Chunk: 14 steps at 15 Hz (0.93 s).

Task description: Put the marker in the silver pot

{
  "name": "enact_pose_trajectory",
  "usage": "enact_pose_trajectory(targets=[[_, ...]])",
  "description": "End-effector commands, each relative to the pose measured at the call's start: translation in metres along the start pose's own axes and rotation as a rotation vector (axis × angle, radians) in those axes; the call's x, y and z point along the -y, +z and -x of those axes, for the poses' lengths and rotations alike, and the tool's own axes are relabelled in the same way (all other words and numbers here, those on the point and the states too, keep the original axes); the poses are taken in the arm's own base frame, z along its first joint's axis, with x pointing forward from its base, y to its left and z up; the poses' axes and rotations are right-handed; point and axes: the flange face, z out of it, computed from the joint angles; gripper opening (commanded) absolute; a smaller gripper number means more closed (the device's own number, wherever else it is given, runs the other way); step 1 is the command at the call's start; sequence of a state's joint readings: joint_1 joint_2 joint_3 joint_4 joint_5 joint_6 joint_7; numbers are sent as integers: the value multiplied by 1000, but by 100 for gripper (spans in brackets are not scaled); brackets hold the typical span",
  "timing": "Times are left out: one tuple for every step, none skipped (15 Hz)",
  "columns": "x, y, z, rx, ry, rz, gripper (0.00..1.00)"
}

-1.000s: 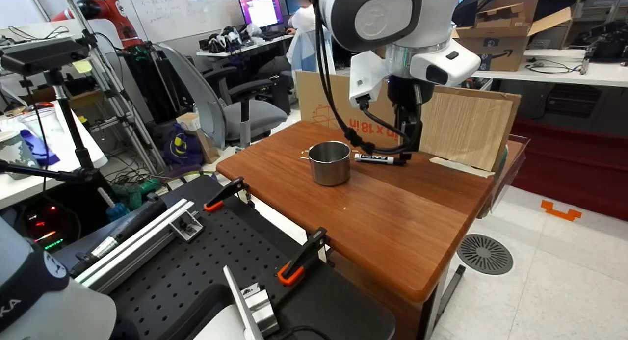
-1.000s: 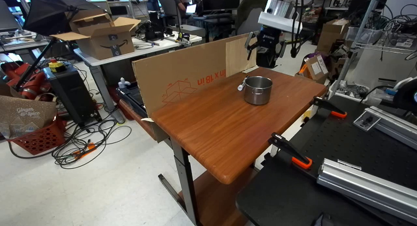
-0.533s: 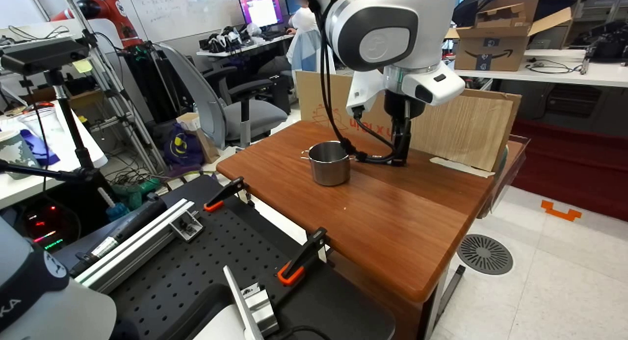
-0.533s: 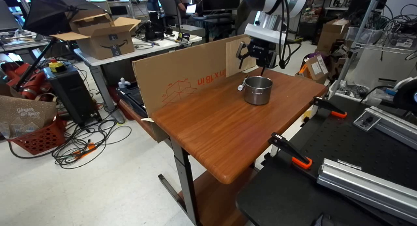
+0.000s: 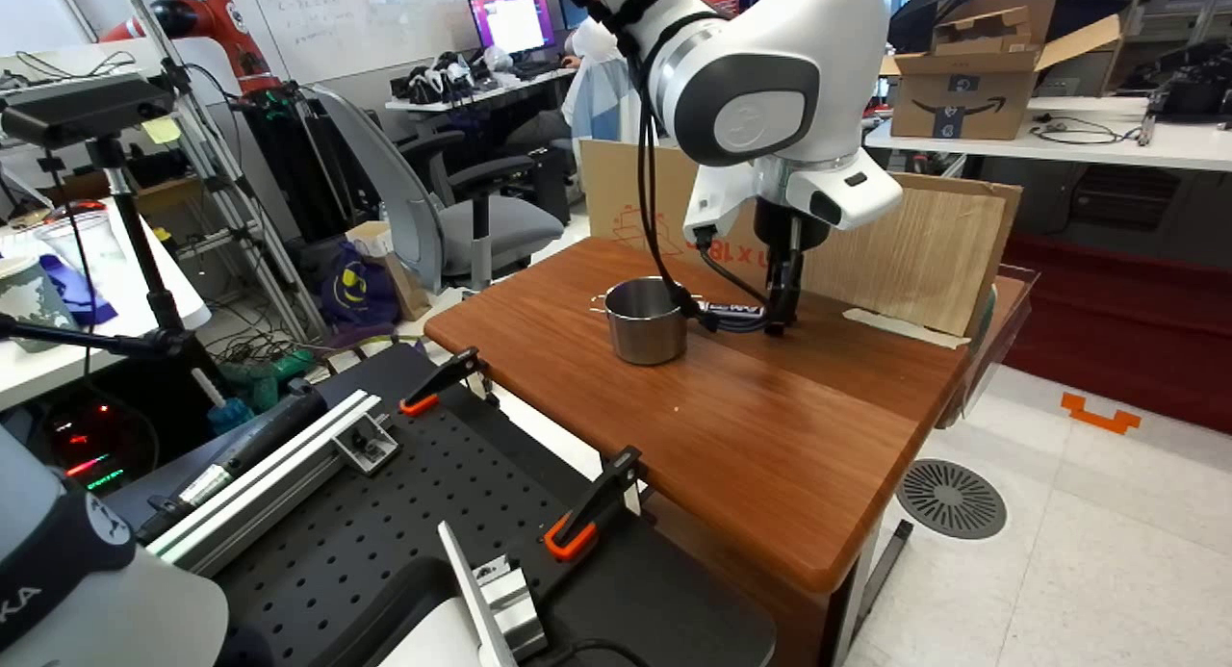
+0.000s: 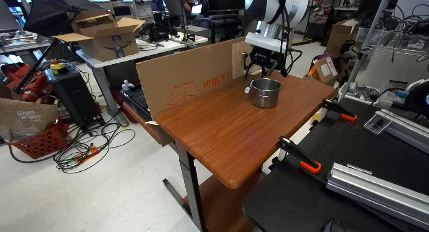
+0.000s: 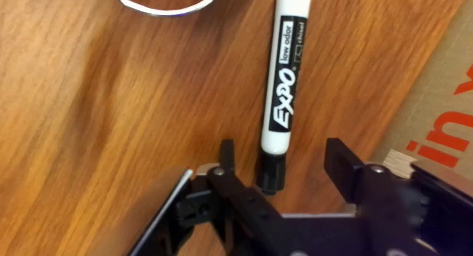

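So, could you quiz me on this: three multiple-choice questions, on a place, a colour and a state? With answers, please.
1. Relative to the silver pot, the marker is: A) inside it; B) on the table beside it; C) underneath it.
2. The marker's cap is: A) red; B) green; C) black.
3. The end effector is: A) open; B) shut on the marker; C) shut on nothing.

1: B, both exterior views show it outside.
2: C, the wrist view shows it black.
3: A, there its fingers stand apart, table showing either side of the cap.
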<state>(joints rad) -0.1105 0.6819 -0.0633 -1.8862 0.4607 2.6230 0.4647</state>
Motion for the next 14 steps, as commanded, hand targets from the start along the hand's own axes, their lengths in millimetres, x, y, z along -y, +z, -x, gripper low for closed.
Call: enact_pose_trajectory(targets=[[7,1,-3,1,5,-6,34],[7,0,-3,-1,4,-7,27],[7,-2,-3,-7,2,-5,19],[7,-3,-3,-6,-1,-7,12],[7,-5,-3,-9,-3,-8,3],[7,-6,-2,-9,-5,-9,0],[8,-7,-2,-10,-8,-12,3],[9,-8,-1,-11,-10,-13,5],[9,-10,0,-18,-14,-16,5],[10,-12,1,-27,-17,-17,5],[12,-15,4,-33,-27,-18,5],[14,-18,7,-39,-35,-19,5],[17,-21,11,-48,-46,-20,5],[19,-25,14,-59,-57,-22,5]])
